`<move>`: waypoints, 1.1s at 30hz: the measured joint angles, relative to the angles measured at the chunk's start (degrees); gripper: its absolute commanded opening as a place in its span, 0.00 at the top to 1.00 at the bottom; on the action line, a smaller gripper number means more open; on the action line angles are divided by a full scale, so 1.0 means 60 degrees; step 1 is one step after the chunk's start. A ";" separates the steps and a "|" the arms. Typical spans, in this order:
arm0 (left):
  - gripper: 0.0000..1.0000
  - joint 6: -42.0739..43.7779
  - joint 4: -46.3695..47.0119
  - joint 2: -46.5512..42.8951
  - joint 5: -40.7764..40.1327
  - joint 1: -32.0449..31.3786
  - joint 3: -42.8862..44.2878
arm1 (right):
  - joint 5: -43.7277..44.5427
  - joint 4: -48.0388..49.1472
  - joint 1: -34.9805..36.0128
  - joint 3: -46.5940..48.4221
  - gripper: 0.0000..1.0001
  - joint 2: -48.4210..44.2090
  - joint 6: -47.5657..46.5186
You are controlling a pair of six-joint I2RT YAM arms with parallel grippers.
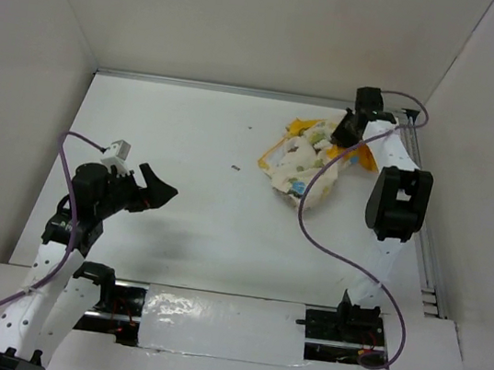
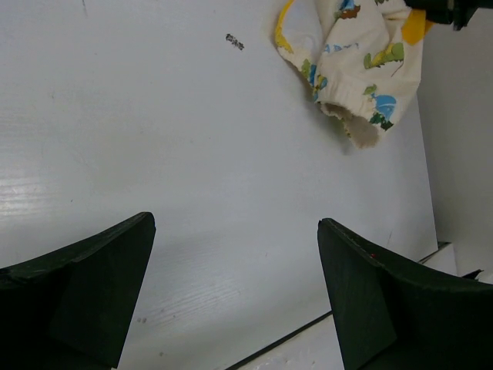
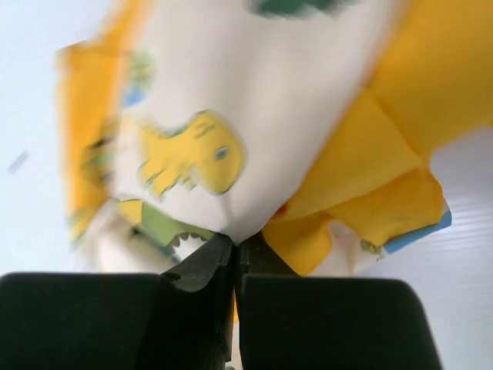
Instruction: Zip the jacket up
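Your right gripper is pinched shut on a fold of the jacket, bunched at the far right of the table, at two o'clock and well apart from your wide-open left gripper.

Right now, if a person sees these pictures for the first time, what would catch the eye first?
The bright jacket stands out first, crumpled in a yellow and cream heap at the far right of the white table. The right gripper is shut on a fold of its cloth there. The left gripper hangs open above the table at the near left, well apart from the jacket.
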 measured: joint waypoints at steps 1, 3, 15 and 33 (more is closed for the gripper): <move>0.01 0.0000 0.0000 0.0018 0.0004 0.0000 0.0000 | -0.0251 -0.0007 0.0368 0.0004 1.00 -0.0346 -0.0291; 0.01 0.0000 0.0000 0.0062 0.0022 0.0000 0.0000 | -0.0860 -0.0004 0.1282 0.0015 1.00 -0.1333 -0.0845; 0.01 -0.0058 -0.0047 0.0113 0.0084 0.0000 0.0000 | -0.3566 0.1483 0.2361 -0.4459 0.22 -0.8149 -0.1381; 0.01 -0.0004 0.0379 0.4615 0.0546 -0.0018 0.1457 | 0.2692 0.0047 0.5246 -1.0338 0.00 -1.1690 0.2171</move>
